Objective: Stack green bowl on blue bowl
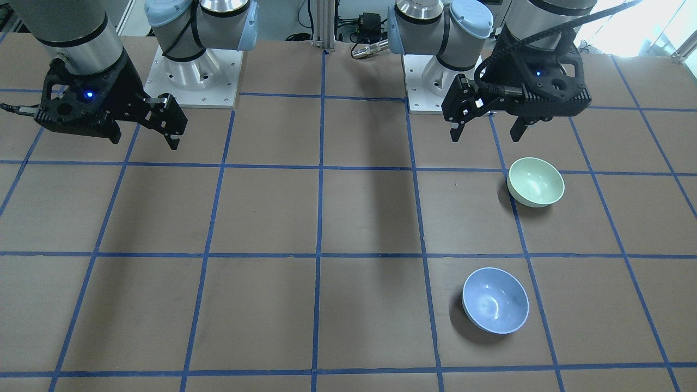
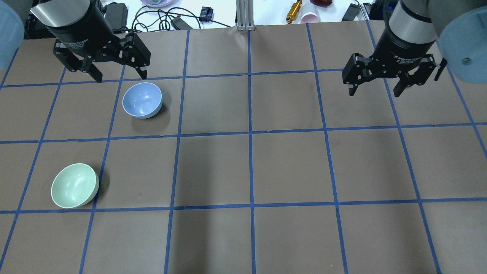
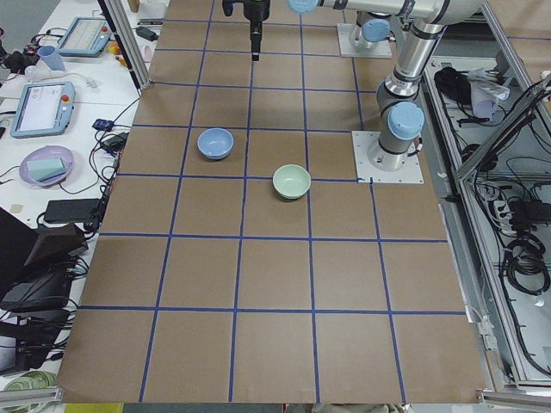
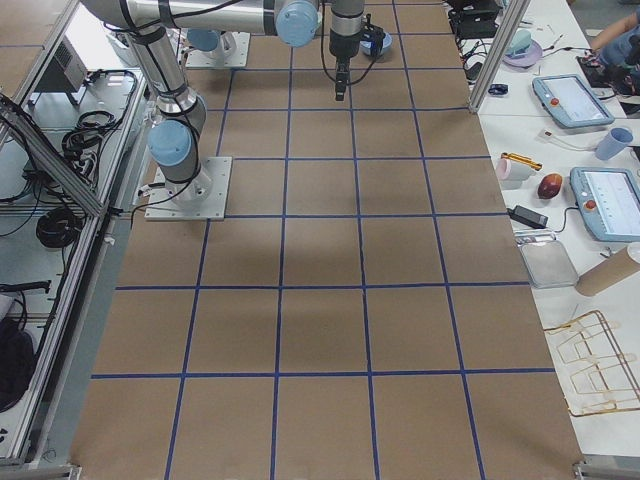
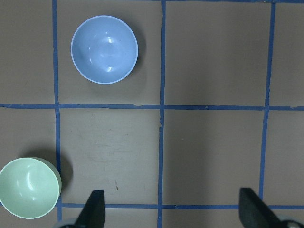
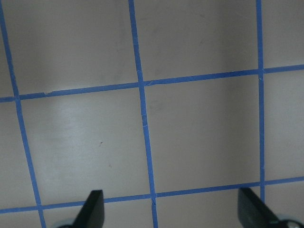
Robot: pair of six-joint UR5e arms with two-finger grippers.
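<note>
The green bowl point(image 2: 75, 185) sits upright on the brown worktop point(image 2: 289, 167) on the robot's left side, at the edge of a blue tape line. The blue bowl point(image 2: 142, 100) also stands upright, well apart from it and farther from the robot's base. The left gripper point(image 2: 120, 76) hangs above the worktop with its jaws spread wide and empty, touching neither bowl, and the right gripper point(image 2: 374, 93) hovers equally open and empty over the opposite half.
</note>
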